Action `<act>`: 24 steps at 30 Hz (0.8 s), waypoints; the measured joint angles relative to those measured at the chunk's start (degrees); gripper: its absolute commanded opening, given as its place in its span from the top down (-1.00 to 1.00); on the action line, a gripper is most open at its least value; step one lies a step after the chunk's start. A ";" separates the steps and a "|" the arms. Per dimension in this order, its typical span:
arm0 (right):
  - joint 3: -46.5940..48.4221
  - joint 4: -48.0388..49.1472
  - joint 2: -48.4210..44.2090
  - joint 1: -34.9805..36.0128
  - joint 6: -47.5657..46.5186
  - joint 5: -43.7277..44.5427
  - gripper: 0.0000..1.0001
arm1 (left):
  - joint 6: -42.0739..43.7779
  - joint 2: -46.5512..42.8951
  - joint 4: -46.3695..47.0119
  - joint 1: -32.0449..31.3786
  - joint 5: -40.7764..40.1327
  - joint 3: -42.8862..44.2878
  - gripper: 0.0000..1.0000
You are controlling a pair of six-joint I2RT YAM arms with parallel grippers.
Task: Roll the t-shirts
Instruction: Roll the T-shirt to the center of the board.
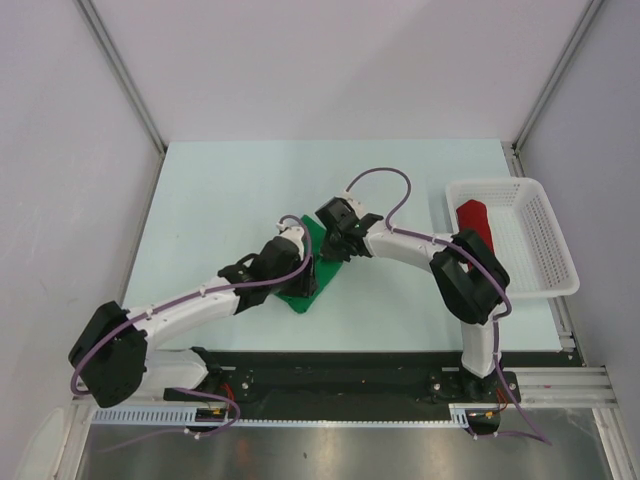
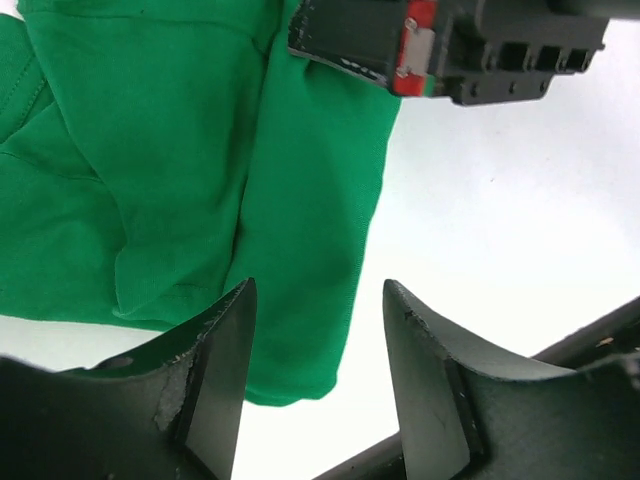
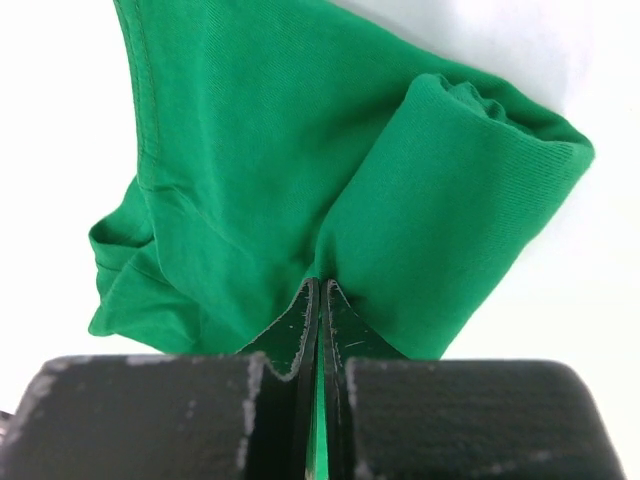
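Here, I am pinching the green t-shirt [image 3: 250, 150] in my right gripper [image 3: 318, 285]; my left gripper [image 2: 318, 285] is hanging wide open, the cloth just ahead.

Desk [image 1: 230, 190] top is pale mint-white, matte. It's boxed in on three sides by plain off-white panels: left wall [image 1: 60, 150], back wall [image 1: 340, 60] and right wall [image 1: 610, 150]. A grey metal strut rises from each far corner of the desk, the left strut [image 1: 124, 78] and the right strut [image 1: 557, 75]. A black base plate [image 1: 340, 372] runs along the desk's near edge, with a silver aluminium rail [image 1: 560, 382] at its right end. Nearer than the plate, a brushed metal sheet [image 1: 330, 452] spans the width. Light is even and diffuse, with only soft shadows on the desk. In the wrist views the desk blows out to near white.
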 measured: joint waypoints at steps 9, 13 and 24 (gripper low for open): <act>3.76 -0.55 3.69 0.00 0.52 -0.81 1.00 | -0.07 4.74 0.11 -0.52 -4.39 0.15 0.03; 4.15 -0.81 4.07 -0.02 0.50 -0.81 1.00 | -0.74 5.51 1.25 -0.50 -7.76 -0.26 0.61; 5.31 -1.84 5.97 -0.92 -0.42 -0.96 1.00 | -4.17 9.05 16.65 -0.26 -3.37 -6.62 1.00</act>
